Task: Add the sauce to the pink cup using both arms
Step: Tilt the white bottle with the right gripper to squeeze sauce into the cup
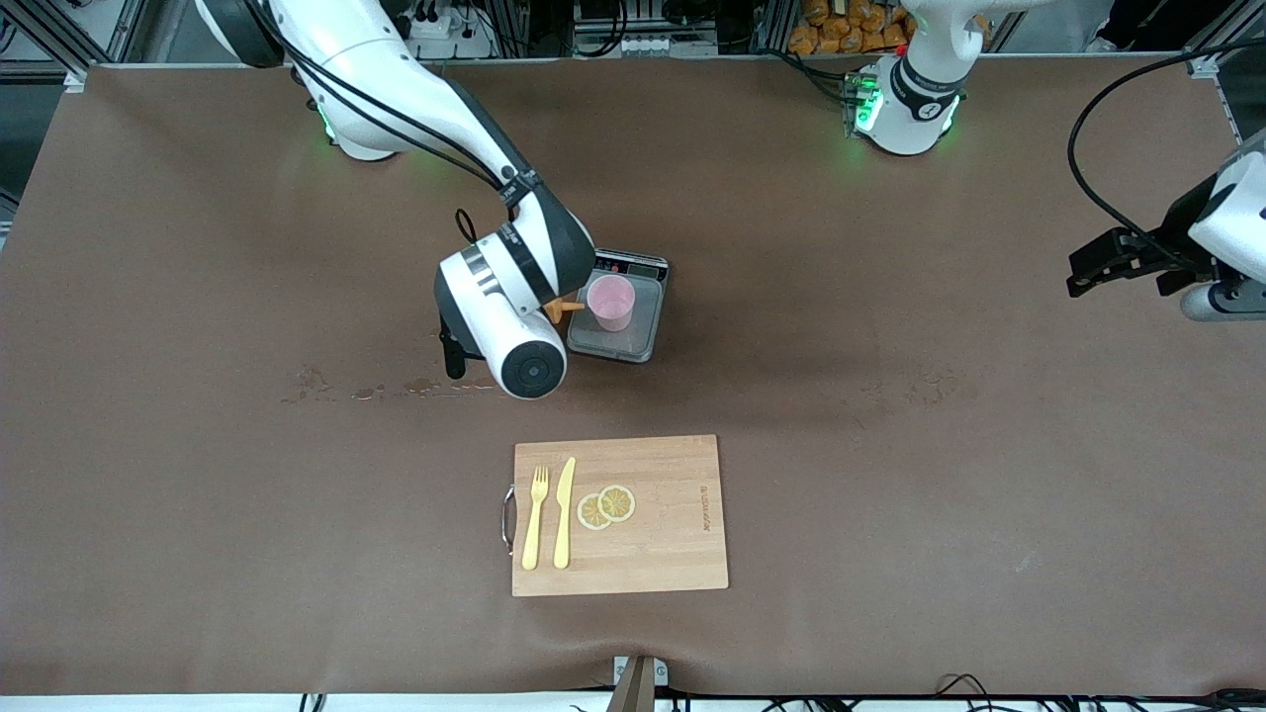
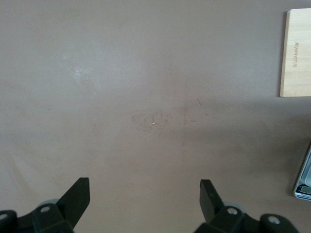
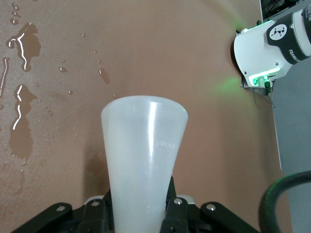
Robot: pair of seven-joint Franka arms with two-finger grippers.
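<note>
The pink cup [image 1: 611, 302] stands upright on a small grey kitchen scale [image 1: 638, 341] near the table's middle. The right arm reaches down beside it, its wrist hiding most of its hand in the front view. My right gripper [image 3: 141, 206] is shut on the sauce bottle [image 3: 143, 155], a translucent whitish body clamped between the jaws. The bottle is tipped sideways and its orange cap [image 1: 564, 310] points at the cup's rim. The left gripper [image 1: 1088, 275] waits open over bare table at the left arm's end, with nothing between its fingers [image 2: 77, 196].
A wooden cutting board [image 1: 663, 539] lies nearer the front camera, holding a yellow fork [image 1: 535, 519], a yellow knife [image 1: 565, 512] and two lemon slices [image 1: 606, 506]. Wet splashes [image 1: 396, 389] mark the table beside the right arm's wrist.
</note>
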